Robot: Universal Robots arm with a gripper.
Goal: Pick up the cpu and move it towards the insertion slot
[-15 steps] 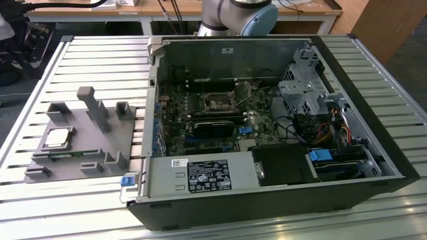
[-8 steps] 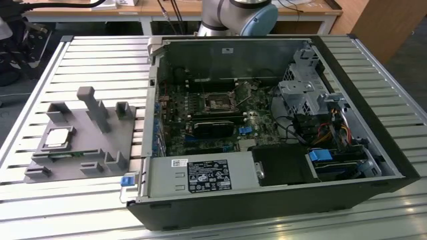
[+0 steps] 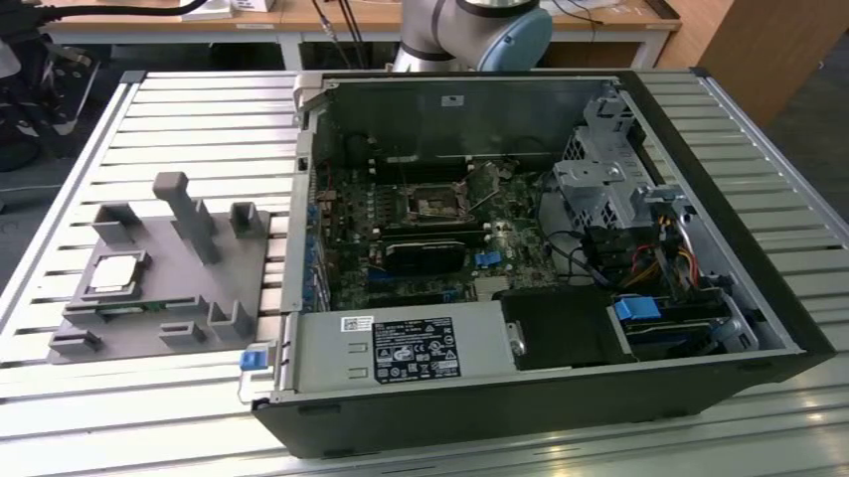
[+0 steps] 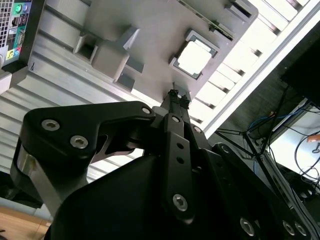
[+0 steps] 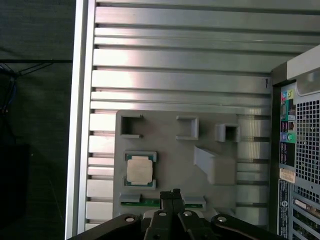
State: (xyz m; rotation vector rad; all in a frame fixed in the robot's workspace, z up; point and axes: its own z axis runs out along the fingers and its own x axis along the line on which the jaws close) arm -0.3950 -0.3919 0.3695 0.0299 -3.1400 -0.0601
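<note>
The cpu [image 3: 117,270] lies flat in a square pocket of the grey plastic fixture [image 3: 173,298], on the exterior view's left; its silvery top shows in both wrist views [image 4: 195,57] [image 5: 139,169]. My gripper [image 4: 175,94] [image 5: 171,193] hangs well above the fixture, off to the side of the cpu and not touching it. Its fingers are shut together with nothing between them. The insertion slot [image 3: 434,206], a shiny square frame with a dark centre, sits on the motherboard inside the open computer case [image 3: 743,298].
A thin green memory stick [image 5: 145,202] lies in the fixture next to the cpu. Upright posts [image 3: 186,214] rise from the fixture. The case walls, a black card [image 3: 431,253], a drive cage [image 3: 603,189] and cables surround the socket. The slatted table [image 3: 199,109] ends near the fixture.
</note>
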